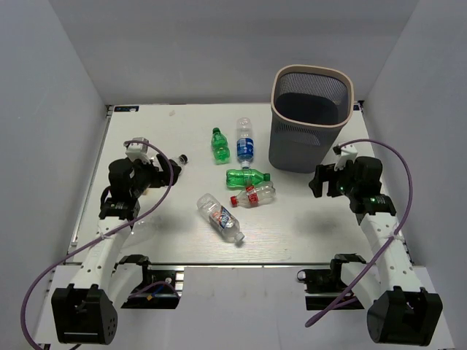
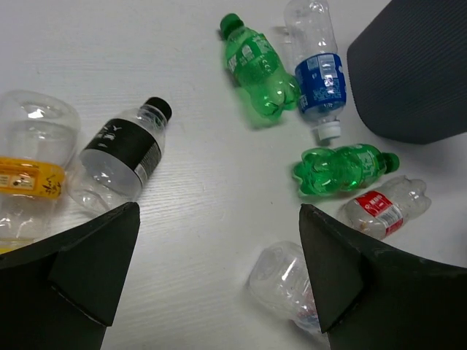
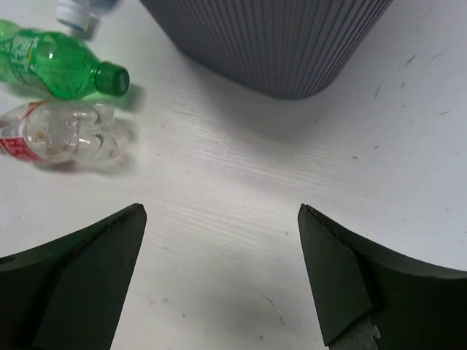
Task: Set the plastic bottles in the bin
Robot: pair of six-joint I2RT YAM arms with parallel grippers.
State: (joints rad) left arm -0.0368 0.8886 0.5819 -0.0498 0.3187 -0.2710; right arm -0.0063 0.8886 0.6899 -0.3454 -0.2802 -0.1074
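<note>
Several plastic bottles lie on the white table point(image 1: 292, 233). In the top view I see two green ones point(image 1: 220, 145) point(image 1: 246, 177), a blue-labelled one point(image 1: 245, 142), a red-labelled one point(image 1: 254, 195) and a clear one point(image 1: 220, 216). The bin point(image 1: 310, 117), dark grey mesh with a beige rim, stands upright at the back right. My left gripper point(image 1: 157, 173) is open and empty above a black-labelled bottle point(image 2: 124, 153) and an orange-labelled one point(image 2: 29, 171). My right gripper point(image 1: 319, 182) is open and empty over bare table, just in front of the bin point(image 3: 277, 40).
Grey walls enclose the table on three sides. The left wrist view also shows the two green bottles point(image 2: 259, 69) point(image 2: 343, 169), the blue-labelled one point(image 2: 317, 73), the red-labelled one point(image 2: 383, 208) and the bin's wall point(image 2: 416, 65). Purple cables loop off both arms.
</note>
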